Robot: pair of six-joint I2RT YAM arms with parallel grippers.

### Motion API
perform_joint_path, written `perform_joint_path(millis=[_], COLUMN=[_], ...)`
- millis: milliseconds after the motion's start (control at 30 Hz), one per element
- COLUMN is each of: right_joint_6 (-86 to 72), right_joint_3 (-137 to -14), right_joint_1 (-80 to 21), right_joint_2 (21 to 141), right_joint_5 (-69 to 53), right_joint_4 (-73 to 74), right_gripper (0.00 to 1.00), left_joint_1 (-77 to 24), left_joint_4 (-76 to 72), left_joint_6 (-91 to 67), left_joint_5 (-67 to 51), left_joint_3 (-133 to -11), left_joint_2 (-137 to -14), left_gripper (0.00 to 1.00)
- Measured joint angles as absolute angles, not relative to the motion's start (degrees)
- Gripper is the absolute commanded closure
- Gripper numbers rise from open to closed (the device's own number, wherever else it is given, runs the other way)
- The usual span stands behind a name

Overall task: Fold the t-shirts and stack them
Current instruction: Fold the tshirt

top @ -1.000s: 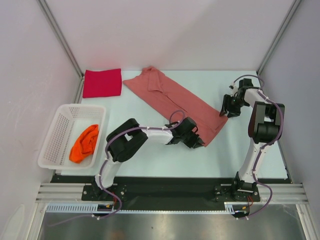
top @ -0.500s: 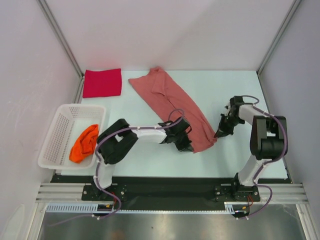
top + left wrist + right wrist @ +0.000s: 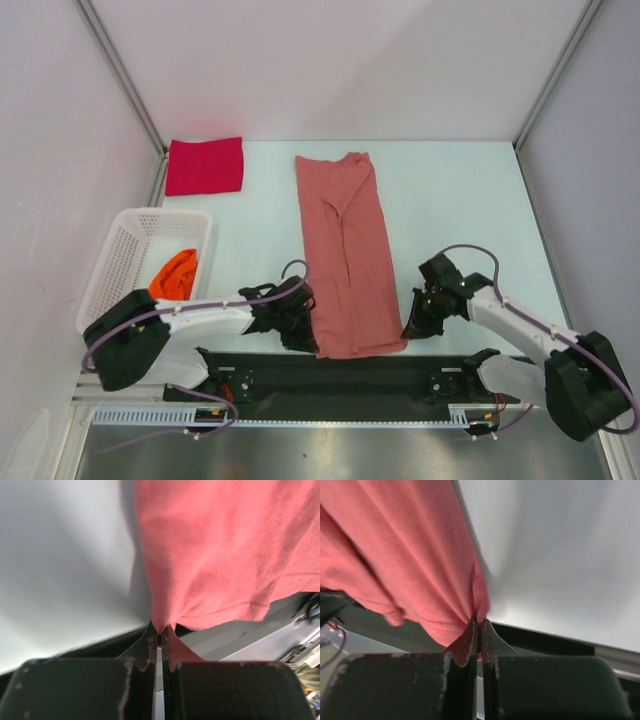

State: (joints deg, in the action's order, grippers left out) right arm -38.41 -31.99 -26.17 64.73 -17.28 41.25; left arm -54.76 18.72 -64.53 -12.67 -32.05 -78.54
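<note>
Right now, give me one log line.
left jaws: shut on salmon-pink t-shirt | right jaws: same | red t-shirt: folded | orange t-shirt: in mesh basket

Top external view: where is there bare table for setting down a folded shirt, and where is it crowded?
Widest bare patch: back right, between the salmon shirt and the right edge of the table. A narrower strip lies between that shirt and the basket and red shirt. Crowded: the near edge, where the left gripper and right gripper pinch the hem.

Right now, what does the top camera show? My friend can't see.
The left hand and right hand pinch the near corners of a long pink shirt. A folded red shirt lies far left; an orange shirt sits in a basket.
</note>
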Motion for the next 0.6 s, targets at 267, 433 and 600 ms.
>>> perform_joint_path(millis=[267,433,600], right_joint_6=[-50.17,-51.05,-51.33], right_joint_3=[-22.63,-22.61,-21.93], right_joint_1=[-34.70,-34.79,-34.79], right_joint_2=[55.48,55.44,55.16], right_joint_5=[-16.80,-16.84,-17.61], right_joint_4=[36.67,33.89,31.42], right_gripper=[1.00,1.00,1.00], left_joint_1=[-56.77,-56.84,-57.08], left_joint_4=[22.87,23.31,21.37], left_joint_6=[-64.18,-63.88,-63.35], left_joint_5=[-10.74,-10.52,-11.97], left_joint_3=[-21.52,-21.32,-21.32], left_joint_2=[-63.64,-60.86,-61.58], left_gripper=[0.77,0.68,0.67])
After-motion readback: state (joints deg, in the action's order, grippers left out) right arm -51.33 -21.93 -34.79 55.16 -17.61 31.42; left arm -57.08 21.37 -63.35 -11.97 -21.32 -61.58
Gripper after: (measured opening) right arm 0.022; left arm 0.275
